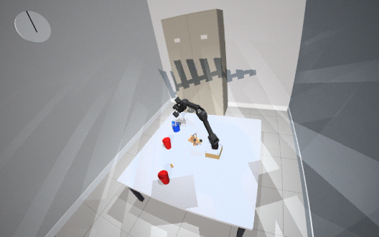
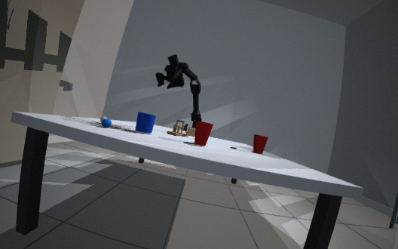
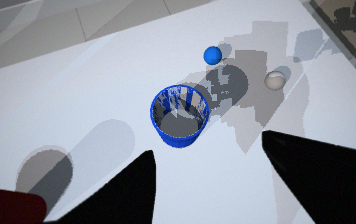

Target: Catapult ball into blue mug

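Pincer [image 1: 176, 108] [image 2: 167, 84] [image 3: 207, 148] partway open, nothing held, above worktop [image 1: 227, 179] [image 2: 204, 156] [image 3: 99, 65]. Blue mug [image 1: 176, 127] [image 2: 145, 122] [image 3: 179, 142] upright; blue ball [image 2: 106, 123] [image 3: 212, 55] & pale ball [image 2: 103, 118] [image 3: 275, 80] near it, on the side opp. nearer red cup [image 1: 167, 143] [image 2: 203, 133] [image 3: 14, 206]. Catapult [image 1: 196, 141] [image 2: 178, 133] near mug too, 2nd red cup [image 1: 164, 177] [image 2: 260, 144] well apart.

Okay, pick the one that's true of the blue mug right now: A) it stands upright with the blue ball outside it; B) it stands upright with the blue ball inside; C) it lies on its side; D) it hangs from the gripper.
A: the blue mug stands mouth up, and the blue ball sits apart from it.
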You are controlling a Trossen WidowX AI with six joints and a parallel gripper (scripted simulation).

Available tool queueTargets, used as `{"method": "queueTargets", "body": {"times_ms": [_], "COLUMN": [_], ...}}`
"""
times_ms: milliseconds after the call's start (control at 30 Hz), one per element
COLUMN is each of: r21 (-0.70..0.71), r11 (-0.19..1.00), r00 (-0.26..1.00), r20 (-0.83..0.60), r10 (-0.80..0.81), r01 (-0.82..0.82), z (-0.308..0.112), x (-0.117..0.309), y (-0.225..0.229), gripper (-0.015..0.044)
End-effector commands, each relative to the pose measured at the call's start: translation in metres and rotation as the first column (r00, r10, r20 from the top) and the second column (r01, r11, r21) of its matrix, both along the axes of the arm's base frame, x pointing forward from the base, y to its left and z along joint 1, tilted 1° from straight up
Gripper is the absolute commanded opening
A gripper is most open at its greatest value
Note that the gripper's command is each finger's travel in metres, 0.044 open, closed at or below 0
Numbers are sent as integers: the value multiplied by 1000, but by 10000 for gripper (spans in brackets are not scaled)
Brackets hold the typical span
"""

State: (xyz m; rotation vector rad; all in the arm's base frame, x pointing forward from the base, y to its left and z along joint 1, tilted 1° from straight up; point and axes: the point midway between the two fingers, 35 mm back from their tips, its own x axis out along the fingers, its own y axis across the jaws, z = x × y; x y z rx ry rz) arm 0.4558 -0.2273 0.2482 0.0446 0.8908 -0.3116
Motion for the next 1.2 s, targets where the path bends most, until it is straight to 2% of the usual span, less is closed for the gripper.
{"method": "queueTargets", "body": {"times_ms": [0,267,633,1167], "r21": [-3,-3,-5,-23], "r11": [1000,1000,1000,969], "r00": [1000,1000,1000,924], "r20": [4,4,-11,-310], "r10": [7,7,18,226], "r01": [-7,-7,-18,-245], "z": [2,2,-1,-63], "x": [1,1,0,-26], "y": [0,0,4,82], "gripper": [204,0,0,0]}}
